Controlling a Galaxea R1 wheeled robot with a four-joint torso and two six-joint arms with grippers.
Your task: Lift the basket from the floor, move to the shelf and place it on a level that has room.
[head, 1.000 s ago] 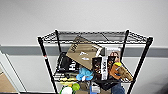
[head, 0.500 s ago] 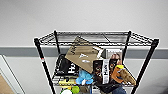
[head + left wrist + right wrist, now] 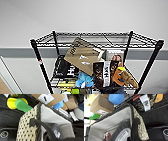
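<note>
Pale wall with a grey band fills my head view behind the shelf [image 3: 96, 62], whose four black posts I can count at the corners. Its top level [image 3: 100, 38] is bare wire grid. On the tier below I see one tan cardboard box [image 3: 83, 56] leaning tilted, one black box [image 3: 63, 67] beside it, one blue soft toy [image 3: 84, 79] and one orange and brown toy [image 3: 123, 76] near the right post.

From my left wrist camera, the basket [image 3: 28, 129] sits close under the lens, one end toward me, its white lining [image 3: 50, 117] exposed. One dark loop handle [image 3: 41, 125] arches from the braided rim right in front of the camera. I cannot tell how the left jaws stand or whether they grip that handle. Beyond the basket I count one green cup [image 3: 22, 105], one yellow disc [image 3: 10, 102] touching it, and one labelled cardboard box [image 3: 50, 99].

From my right wrist camera, the basket's other end [image 3: 139, 127] is just as near, with its one dark handle [image 3: 135, 129] running up past the lens. The right jaws' state I cannot tell either. One blue ball [image 3: 116, 98] and two stacked cardboard boxes [image 3: 102, 105] sit behind the rim
</note>
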